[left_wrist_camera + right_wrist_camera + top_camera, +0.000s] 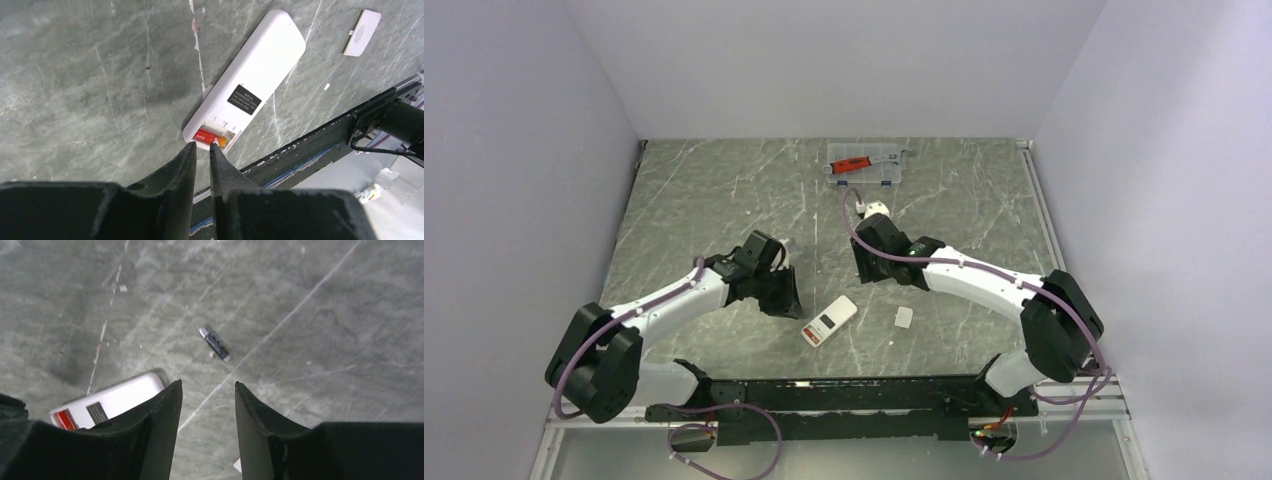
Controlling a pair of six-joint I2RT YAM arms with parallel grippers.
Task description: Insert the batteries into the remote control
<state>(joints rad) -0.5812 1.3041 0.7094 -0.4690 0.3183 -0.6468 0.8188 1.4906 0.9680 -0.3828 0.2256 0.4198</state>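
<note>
Our right end effector [207,385] hangs open and empty over the table [325,300]. Our left end effector [202,145] is all but closed, with only a slit between its jaws. It holds nothing, and its tips sit just beside the remote's open end.

The remote [250,85] lies back up near the middle of the table's near edge. One battery [209,137] lies in its recess and looks seated; the slot next to it looks bare. The second battery [214,343] lies loose on the table, ahead of the right jaws and apart from the remote. We cannot find it in the top view. The cover [362,32] lies toward the right, near the same edge.

To pick well, we should turn the right jaws across the second battery's width and come down centred on its middle. Closing gently should keep it from rolling away. We should check which end goes where before lowering it in; the left could steady the remote.
</note>
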